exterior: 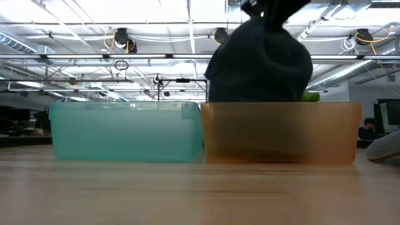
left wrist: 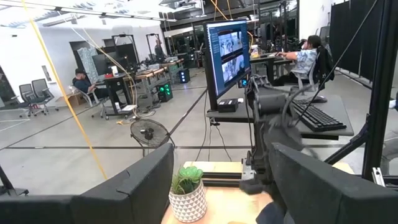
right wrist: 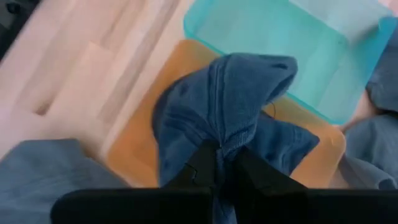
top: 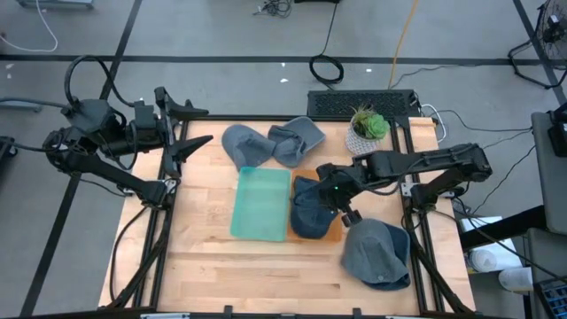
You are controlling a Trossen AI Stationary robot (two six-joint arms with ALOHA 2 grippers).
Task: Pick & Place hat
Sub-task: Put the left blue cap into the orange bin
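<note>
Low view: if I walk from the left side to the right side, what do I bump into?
Teal bin → orange bin, with the dark blue hat hanging over it → grey hat at the right edge.

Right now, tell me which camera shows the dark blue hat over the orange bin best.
The right wrist view: the dark blue hat fills it, pinched by the right tool above the orange bin. The high view shows it small, partly under the arm. The low view shows only a dark silhouette. The left wrist view misses it.
</note>
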